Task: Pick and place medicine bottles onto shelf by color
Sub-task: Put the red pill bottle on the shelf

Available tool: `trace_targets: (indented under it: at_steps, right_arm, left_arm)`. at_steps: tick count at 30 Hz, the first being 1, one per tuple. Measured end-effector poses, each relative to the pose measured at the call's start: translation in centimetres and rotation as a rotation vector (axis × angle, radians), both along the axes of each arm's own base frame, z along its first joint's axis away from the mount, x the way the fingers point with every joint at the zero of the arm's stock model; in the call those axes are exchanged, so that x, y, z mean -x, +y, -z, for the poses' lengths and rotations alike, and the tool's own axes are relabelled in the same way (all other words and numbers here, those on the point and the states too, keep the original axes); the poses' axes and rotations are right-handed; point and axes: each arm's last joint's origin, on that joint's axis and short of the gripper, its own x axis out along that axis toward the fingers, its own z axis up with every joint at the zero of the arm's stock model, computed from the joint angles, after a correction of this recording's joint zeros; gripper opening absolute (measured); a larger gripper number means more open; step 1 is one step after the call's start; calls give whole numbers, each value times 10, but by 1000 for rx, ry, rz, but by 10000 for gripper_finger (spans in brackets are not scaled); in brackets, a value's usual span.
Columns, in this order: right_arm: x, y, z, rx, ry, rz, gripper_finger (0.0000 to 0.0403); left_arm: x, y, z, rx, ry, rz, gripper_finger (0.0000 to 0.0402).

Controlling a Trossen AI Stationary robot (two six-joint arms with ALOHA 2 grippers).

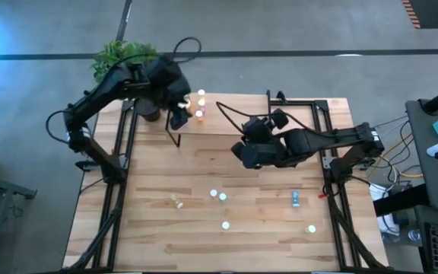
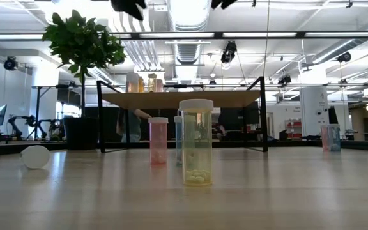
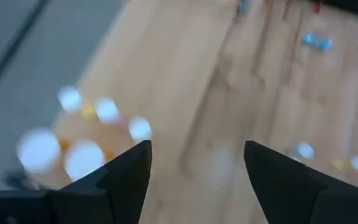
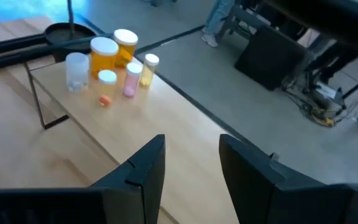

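Left gripper point(image 3: 194, 165) hovering partly open, empty, above medicine bottles point(image 4: 114, 59) clustered on shelf point(image 4: 166, 134). Right gripper point(image 4: 191, 158) hanging over shelf, narrowly parted, holding nothing.

From my end, a few orange, pink and clear medicine bottles point(image 4: 114, 59) stand clustered on the shelf point(image 4: 123, 130) corner; others sit scattered across the surface point(image 1: 257, 228), one yellow bottle point(image 2: 196, 142) upright.

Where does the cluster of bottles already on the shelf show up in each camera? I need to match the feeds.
High view: cluster of bottles at the shelf's left end, beside the left gripper.
Low view: bottles on the shelf top, left part.
Left wrist view: blurred white caps beside the open jaws.
Right wrist view: cluster at the far end.
Shared landmark: the shelf.
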Motion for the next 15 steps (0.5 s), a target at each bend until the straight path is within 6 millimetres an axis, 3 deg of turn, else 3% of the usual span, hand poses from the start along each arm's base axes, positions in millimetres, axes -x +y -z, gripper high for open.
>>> trace_targets:
  at_steps: [4, 8, 15]
  right_arm:
    - [8, 7, -9, -16, 12, -33, 144]
    - [17, 25, -16, -48, -37, -78, 144]
    - [28, 55, -6, -110, 79, -222, 144]
  left_arm:
    - [14, -26, 13, 97, 24, -26, 240]
    - [26, -65, 33, 201, -20, -9, 240]
    - [43, -134, 88, 458, -72, 14, 240]
